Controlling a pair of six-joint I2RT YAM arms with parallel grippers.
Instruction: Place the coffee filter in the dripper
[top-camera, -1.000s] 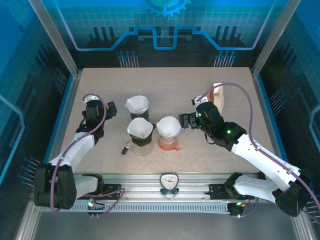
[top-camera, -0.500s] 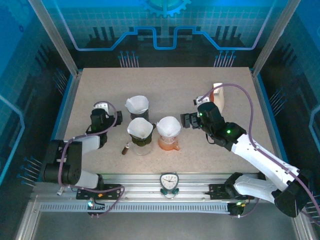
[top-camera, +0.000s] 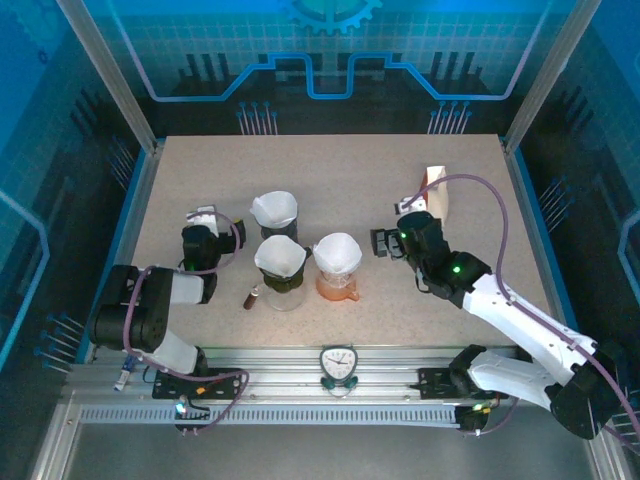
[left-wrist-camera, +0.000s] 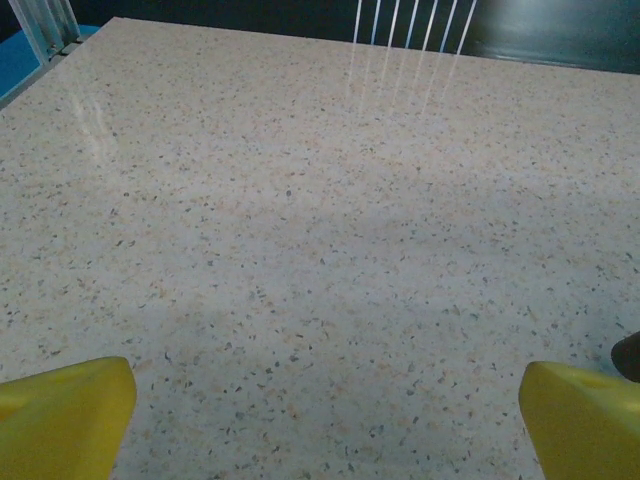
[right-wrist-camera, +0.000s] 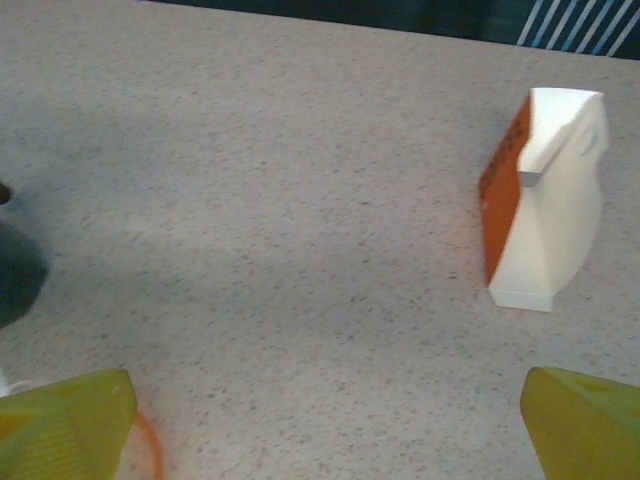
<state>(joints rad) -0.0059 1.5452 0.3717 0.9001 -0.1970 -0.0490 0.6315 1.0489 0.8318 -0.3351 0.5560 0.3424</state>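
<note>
Three drippers stand mid-table, each with a white paper filter sitting in it: a dark one (top-camera: 274, 211) at the back, a glass one (top-camera: 281, 262) on a carafe in front of it, and an orange one (top-camera: 338, 262) to the right. My right gripper (top-camera: 381, 243) hovers just right of the orange dripper, open and empty; its wrist view (right-wrist-camera: 325, 420) catches the orange rim (right-wrist-camera: 152, 450) at the lower left. My left gripper (top-camera: 228, 238) sits low, left of the drippers, open, with bare tabletop between its yellow fingers (left-wrist-camera: 60, 415).
A white and orange filter box (top-camera: 437, 192) (right-wrist-camera: 545, 200) stands at the back right, behind the right gripper. A small brown object (top-camera: 251, 297) lies left of the glass carafe. The left arm is folded near its base at the table's front left.
The left arm has folded back toward its base, its gripper ending slightly nearer the front. The right gripper drew a little away from the orange dripper, to the right.
</note>
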